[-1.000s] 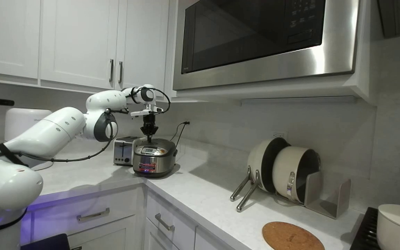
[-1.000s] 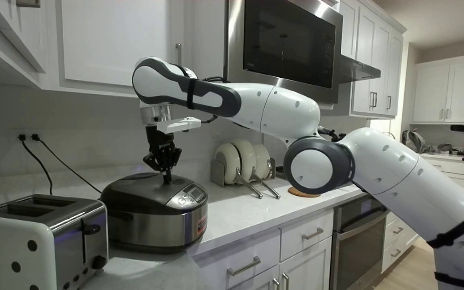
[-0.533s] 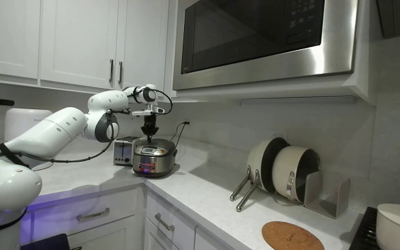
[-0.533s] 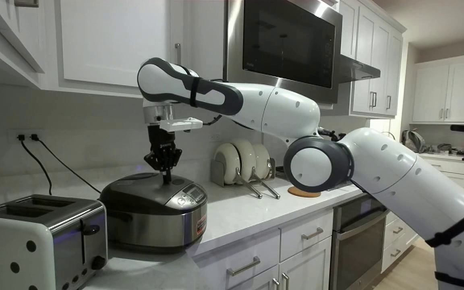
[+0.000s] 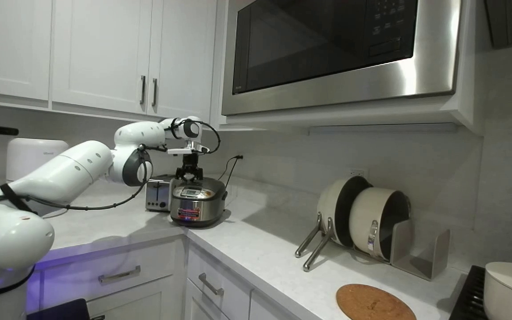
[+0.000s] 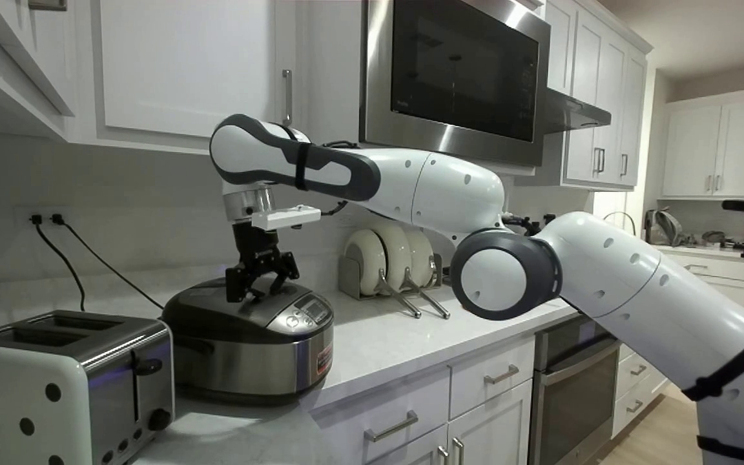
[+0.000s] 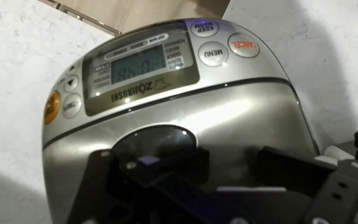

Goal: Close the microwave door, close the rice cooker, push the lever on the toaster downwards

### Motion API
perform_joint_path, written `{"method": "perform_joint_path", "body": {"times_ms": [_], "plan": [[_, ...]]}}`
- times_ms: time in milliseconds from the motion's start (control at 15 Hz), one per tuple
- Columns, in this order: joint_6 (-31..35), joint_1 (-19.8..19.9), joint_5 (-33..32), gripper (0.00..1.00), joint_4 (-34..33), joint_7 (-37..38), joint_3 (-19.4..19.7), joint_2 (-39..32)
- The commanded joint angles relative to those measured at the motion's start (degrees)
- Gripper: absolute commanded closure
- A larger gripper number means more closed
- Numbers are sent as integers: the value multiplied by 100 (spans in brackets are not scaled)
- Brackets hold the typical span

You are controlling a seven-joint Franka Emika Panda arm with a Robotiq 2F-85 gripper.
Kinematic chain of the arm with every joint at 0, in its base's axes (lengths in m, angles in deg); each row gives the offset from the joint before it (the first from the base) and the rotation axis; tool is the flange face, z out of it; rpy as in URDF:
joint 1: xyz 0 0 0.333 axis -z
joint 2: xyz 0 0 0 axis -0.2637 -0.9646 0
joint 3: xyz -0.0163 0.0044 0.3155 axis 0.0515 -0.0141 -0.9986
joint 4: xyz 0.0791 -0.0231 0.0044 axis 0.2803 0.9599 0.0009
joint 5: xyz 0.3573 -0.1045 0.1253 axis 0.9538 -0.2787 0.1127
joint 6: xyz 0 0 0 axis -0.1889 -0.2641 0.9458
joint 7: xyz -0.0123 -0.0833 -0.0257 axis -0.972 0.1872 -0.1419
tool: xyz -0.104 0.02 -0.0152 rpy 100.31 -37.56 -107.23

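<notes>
In an exterior view the microwave door (image 5: 309, 49) is shut above the pale table (image 5: 256, 238), where my hand (image 5: 189, 178), jaws parted, hangs over the closed rice cooker (image 5: 198, 206); in an exterior view the toaster (image 6: 75, 381) stands beside it below white cabinets (image 6: 188, 64); in my wrist view, wooden floor (image 7: 154, 12) shows

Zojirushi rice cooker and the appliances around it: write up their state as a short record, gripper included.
Zojirushi rice cooker: on the counter, lid looks shut
Gripper: open above the lid, nothing held; contact not clear
Microwave door: looks shut
Two-slot toaster: beside the cooker, lever near the top of its slot
Cork trivet: flat on the counter
Step left: pressing the toaster lever down
</notes>
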Motion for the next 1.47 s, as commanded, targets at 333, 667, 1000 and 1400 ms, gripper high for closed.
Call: {"method": "perform_joint_path", "body": {"times_ms": [333,667,1000,1400], "plan": [[-233,-248,-195,0,383,-54,69,243],[-332,-348,-237,0,309,-109,73,403],[-376,-370,-272,0,296,-136,76,665],[-382,-331,-237,0,262,-183,45,1069]]}}
